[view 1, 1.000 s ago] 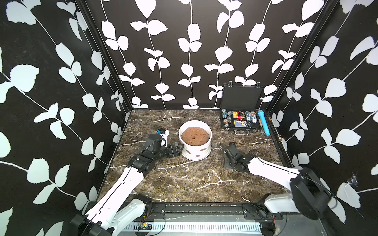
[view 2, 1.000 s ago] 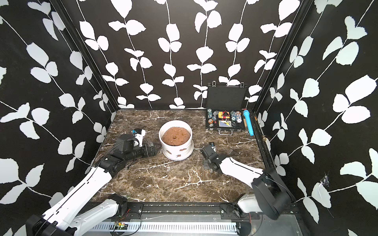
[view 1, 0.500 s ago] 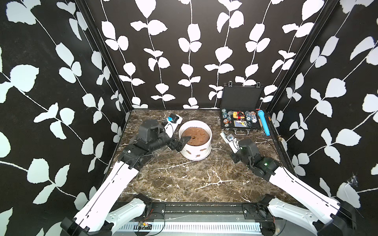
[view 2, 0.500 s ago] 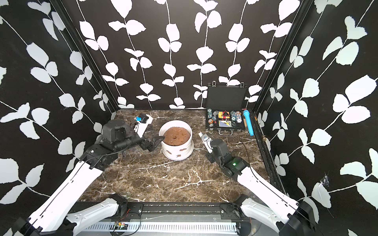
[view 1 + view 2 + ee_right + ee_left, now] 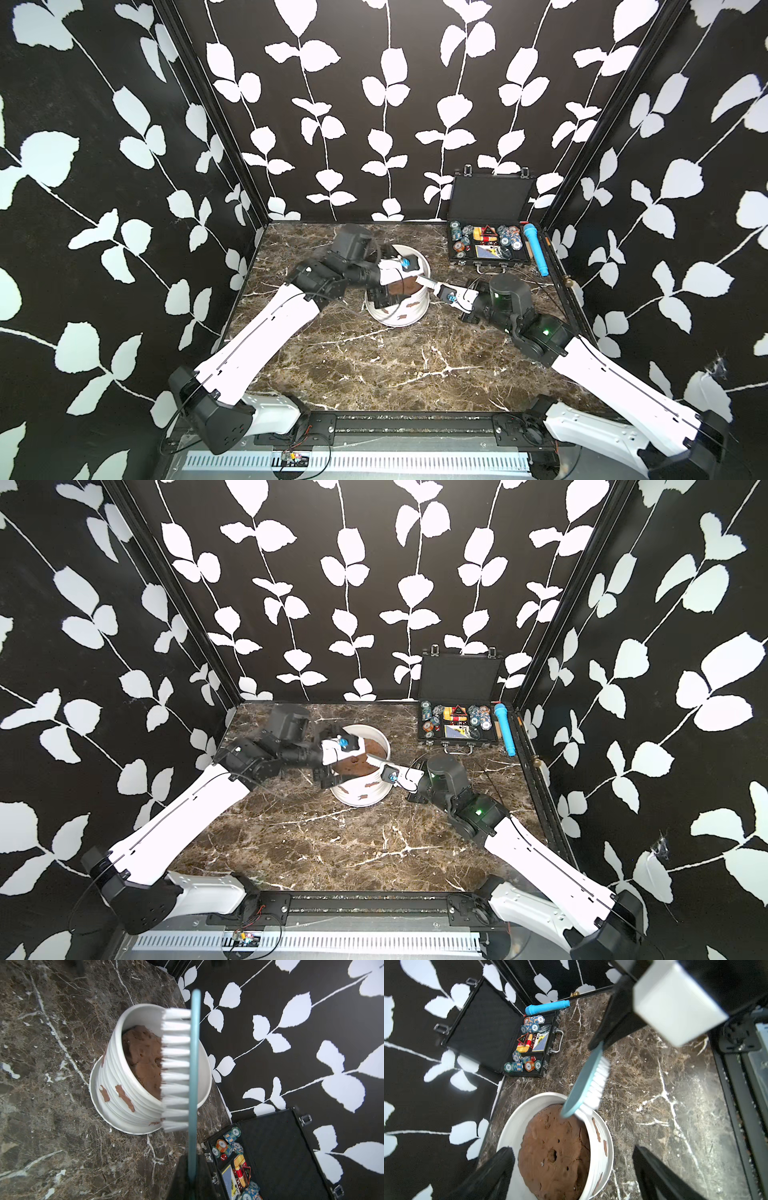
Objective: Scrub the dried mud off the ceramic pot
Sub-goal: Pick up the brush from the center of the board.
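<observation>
Marble tabletop [image 5: 395,365]. Black case [image 5: 490,199] open at far right corner, chips [image 5: 517,1066] inside. Ceramic pot [image 5: 116,1076], white and ribbed, stands on saucer [image 5: 93,1084] mid-tabletop nearer far edge, brown soil [image 5: 554,1147] inside. Left hand [image 5: 571,1149] over pot, jaws wide, finger each side, not clamping. Right hand [image 5: 192,1167] clamped on teal brush [image 5: 176,1068] handle; brush head at pot's right rim, contact unclear. Dried mud [image 5: 124,1098]: reddish flakes on pot's outer wall.

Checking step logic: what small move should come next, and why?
Probably lower the brush in the right end effector onto the dried mud on the outer wall of the ceramic pot: bristles hover at the rim, blotches sit lower down.
</observation>
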Available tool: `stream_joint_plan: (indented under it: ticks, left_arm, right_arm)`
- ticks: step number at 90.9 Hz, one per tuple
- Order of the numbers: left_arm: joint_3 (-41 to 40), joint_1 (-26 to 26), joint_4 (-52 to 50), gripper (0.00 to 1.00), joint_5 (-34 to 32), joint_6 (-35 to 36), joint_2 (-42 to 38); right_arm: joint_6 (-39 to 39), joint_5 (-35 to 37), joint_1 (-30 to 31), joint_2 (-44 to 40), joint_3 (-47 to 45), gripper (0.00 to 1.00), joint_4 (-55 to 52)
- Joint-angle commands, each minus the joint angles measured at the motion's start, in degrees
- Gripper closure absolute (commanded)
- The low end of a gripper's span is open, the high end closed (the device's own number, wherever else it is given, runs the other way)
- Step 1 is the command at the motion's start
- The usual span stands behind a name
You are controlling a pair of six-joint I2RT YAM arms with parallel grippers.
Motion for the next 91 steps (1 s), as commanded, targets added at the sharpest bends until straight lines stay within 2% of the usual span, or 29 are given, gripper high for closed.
stream_joint_plan:
  ticks: [1, 9, 75, 91]
  left_arm:
    - [-4.9, -1.9, 5.5, 0.08, -3.2, 8.4, -3.5]
    - [-7.3, -2.5, 9.6, 0.10, -2.7, 9.5, -4.7]
    - [-2.6, -5.5, 8.0, 0.38, -4.4, 12.1, -0.4]
    - [-3.1, -6.2, 7.8, 0.54, -6.1, 13.9, -0.7]
  right_arm:
    - [-4.1, -3.0, 0.6, -0.4, 1.4, 1.00, 1.3]
    - [-4.6, -3.2, 1.2, -0.5, 1.3, 1.00, 1.2]
    - [-5.9, -0.5, 3.2, 0.3, 2.5, 1.00, 1.3]
    - [-5.3, -0.3, 3.3, 0.4, 2.9, 1.00, 1.8]
